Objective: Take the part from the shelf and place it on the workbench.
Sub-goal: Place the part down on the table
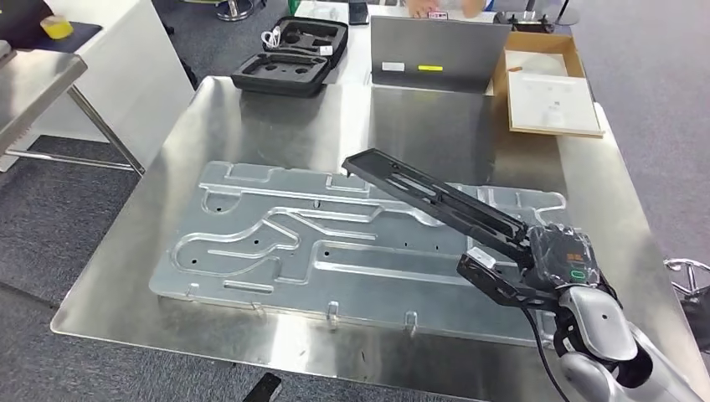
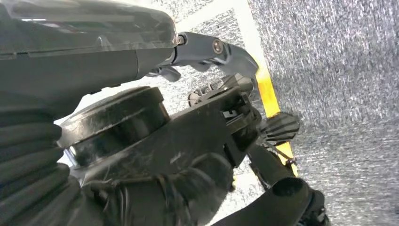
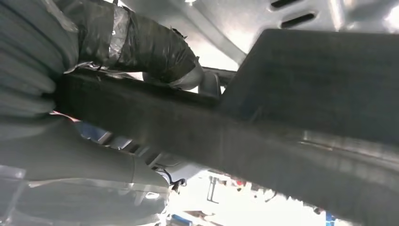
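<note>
A long black slotted part (image 1: pixel 427 197) slants over the steel workbench (image 1: pixel 276 117). Its far tip hangs above the top edge of a large machined aluminium plate (image 1: pixel 251 243) that lies flat on the bench. My right hand (image 1: pixel 565 255) grips the part's near end at the bench's right side. In the right wrist view the dark part (image 3: pixel 306 94) crosses close in front of the camera, with my taped fingers (image 3: pixel 150 47) wrapped over it. My left hand (image 2: pixel 141 70) hangs over the floor with a finger (image 2: pixel 211 49) stretched out and nothing in it.
At the bench's far side stand a black foam-lined case (image 1: pixel 289 54), a grey upright panel (image 1: pixel 435 50) and a cardboard box (image 1: pixel 544 84) of white sheets. A white table (image 1: pixel 126 59) stands at left. A person's hand (image 1: pixel 427 7) shows at the top. A yellow floor line (image 2: pixel 266 89) runs below.
</note>
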Controlling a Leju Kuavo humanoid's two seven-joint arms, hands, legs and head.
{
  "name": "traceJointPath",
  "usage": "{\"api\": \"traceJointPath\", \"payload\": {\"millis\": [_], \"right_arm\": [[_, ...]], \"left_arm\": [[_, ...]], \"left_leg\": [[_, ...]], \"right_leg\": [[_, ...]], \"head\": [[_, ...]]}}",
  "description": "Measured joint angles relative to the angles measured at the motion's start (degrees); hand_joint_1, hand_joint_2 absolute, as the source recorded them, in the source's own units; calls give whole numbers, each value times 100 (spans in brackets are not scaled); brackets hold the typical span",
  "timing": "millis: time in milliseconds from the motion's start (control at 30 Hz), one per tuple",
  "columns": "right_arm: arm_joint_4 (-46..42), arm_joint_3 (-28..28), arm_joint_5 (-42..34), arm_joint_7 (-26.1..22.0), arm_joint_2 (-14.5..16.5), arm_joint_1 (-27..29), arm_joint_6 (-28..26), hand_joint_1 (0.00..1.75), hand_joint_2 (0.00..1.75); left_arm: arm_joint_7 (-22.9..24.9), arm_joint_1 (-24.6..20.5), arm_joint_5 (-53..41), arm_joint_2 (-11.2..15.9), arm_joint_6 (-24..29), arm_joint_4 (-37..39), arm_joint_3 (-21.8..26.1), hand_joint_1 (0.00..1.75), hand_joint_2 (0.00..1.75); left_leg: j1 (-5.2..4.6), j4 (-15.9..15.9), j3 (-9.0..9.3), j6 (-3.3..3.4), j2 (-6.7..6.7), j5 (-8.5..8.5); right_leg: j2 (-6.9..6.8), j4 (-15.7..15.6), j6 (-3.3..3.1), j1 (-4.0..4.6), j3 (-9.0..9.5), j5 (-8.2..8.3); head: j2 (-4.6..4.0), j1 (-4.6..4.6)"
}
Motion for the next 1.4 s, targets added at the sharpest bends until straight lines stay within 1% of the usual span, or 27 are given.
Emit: {"api": "traceJointPath", "payload": {"millis": [33,100,167,200,233,267,300,367,433,500,567,633,700,733,767,800,867,900,933,1067,1100,1167,1233,1267,1300,1367,1400], "right_arm": [[2,2,1,0,-2,-2,-1,175,175],[1,3,3,-1,0,-17,-2,175,175],[1,3,4,-1,3,-19,-3,175,175],[2,4,4,0,4,-18,-2,175,175],[2,4,4,-1,5,-16,-2,175,175],[2,4,4,-1,6,-14,-1,175,175],[2,5,4,-2,7,-14,-1,175,175],[4,7,4,-2,16,-11,0,175,175],[10,10,4,-2,36,-7,0,175,175],[15,13,3,-2,50,-9,0,175,175],[17,14,2,-2,52,-20,-1,175,175],[22,14,2,-2,53,-26,-2,175,175],[35,15,3,-3,53,-15,-2,175,175],[41,16,21,-22,53,-8,3,175,175],[45,23,70,-76,52,-14,25,175,175],[43,42,153,-182,52,-54,82,175,175],[18,183,417,-626,78,-239,344,175,175],[-8,315,534,-890,106,-364,512,175,175],[-48,464,620,-1114,145,-468,663,175,175],[-231,903,695,-1388,333,-688,894,175,175],[-251,973,699,-1401,360,-743,902,175,175],[-279,1107,708,-1431,391,-847,906,175,175],[-292,1263,722,-1504,438,-911,911,175,175],[-293,1352,733,-1553,472,-946,922,175,175],[-293,1443,746,-1596,509,-986,938,175,175],[-292,1612,779,-1668,586,-1073,986,175,175],[-291,1682,793,-1692,615,-1107,1008,175,175]], "left_arm": [[-2,-1,-2,2,-1,1,-4,0,175],[-6,-15,-2,5,-1,1,-10,0,175],[-8,-12,-3,3,-3,1,-16,0,175],[-8,-2,-3,2,-3,1,-20,0,175],[-8,5,-3,2,-3,1,-22,0,175],[-7,7,-2,2,-3,1,-24,0,175],[-5,7,-2,5,-3,1,-25,0,175],[-2,13,1,23,-3,2,-26,0,175],[0,33,2,48,-3,3,-27,0,175],[1,44,2,56,-3,3,-29,0,175],[-2,39,0,56,-1,3,-32,0,175],[-4,29,-1,56,1,3,-33,0,175],[-4,27,-2,52,-2,3,-34,0,175],[-12,40,-14,49,-3,3,-36,0,175],[-28,63,-45,48,-3,3,-39,0,175],[-50,92,-90,47,-2,3,-45,0,175],[-94,154,-208,42,8,3,-61,0,175],[-104,170,-253,38,18,3,-67,0,175],[-109,181,-287,34,25,3,-69,0,175],[-109,206,-340,33,32,3,-70,0,175],[-109,203,-347,33,31,3,-70,0,175],[-109,188,-356,21,28,3,-70,0,175],[-108,177,-367,3,27,3,-70,0,175],[-103,173,-375,-4,27,3,-70,0,175],[-96,170,-383,-8,28,3,-70,0,175],[-80,152,-402,-19,21,3,-71,0,175],[-74,130,-408,-32,13,1,-71,0,175]], "left_leg": [[6,147,-61,-25,10,32],[21,769,-457,-82,27,59],[25,1524,-1026,-108,34,-151],[23,1734,-1246,-99,34,-294],[16,1771,-1376,-78,34,-365],[2,1614,-1410,-44,33,-309],[-25,1302,-1363,2,33,-114],[-114,497,-1174,131,14,522],[-177,28,-1029,220,-36,873],[-161,-124,-885,248,-63,878],[-132,-228,-708,281,-56,883],[-127,-250,-566,310,-52,817],[-128,-246,-441,317,-55,698],[-127,-241,-362,312,-58,634],[-125,-229,-276,304,-60,567],[-123,-208,-187,293,-63,495],[-126,-131,-85,258,-68,340],[-132,-88,-74,233,-73,269],[-135,-58,-77,205,-85,221],[-119,164,-194,83,-90,77],[-103,363,-318,37,-64,-48],[-45,1058,-707,-52,-27,-365],[28,1548,-1011,-114,-16,-487],[65,1510,-1022,-141,-13,-402],[102,1267,-924,-167,-11,-233],[152,529,-592,-212,-13,104],[152,279,-488,-206,-11,136]], "right_leg": [[6,-13,-32,-1,42,-33],[6,-39,-84,-1,156,-98],[0,-59,-112,15,293,-201],[1,-62,-119,23,374,-261],[3,-63,-125,32,464,-324],[5,-65,-130,39,560,-389],[8,-70,-131,42,656,-453],[27,-90,-112,42,799,-573],[58,-145,-60,46,908,-651],[71,-178,-6,61,1001,-654],[54,68,23,63,931,-632],[37,681,50,57,578,-772],[34,1220,86,56,130,-1122],[32,1282,101,54,-13,-1267],[29,1172,113,51,-77,-1290],[26,903,118,48,-73,-1136],[18,246,94,52,-29,-423],[18,37,60,68,-9,-125],[18,-62,17,84,-7,67],[-52,-108,-111,75,51,111],[-86,-109,-131,71,62,109],[-152,-108,-153,72,64,100],[-195,-107,-158,66,68,94],[-200,-104,-153,57,70,95],[-197,-98,-142,45,73,98],[-171,-73,-89,24,72,115],[-158,-65,-48,19,67,126]], "head": [[-1,-6],[-1,-13],[-1,-17],[-1,-17],[-1,-16],[-1,-16],[-1,-16],[-1,-13],[-1,-12],[0,-13],[0,1],[-1,15],[-1,16],[-1,16],[-1,17],[-1,18],[-1,15],[-1,11],[-1,8],[-1,-18],[-1,-22],[-1,-25],[-1,-23],[-1,-24],[-1,-24],[-1,-28],[-1,-25]]}}
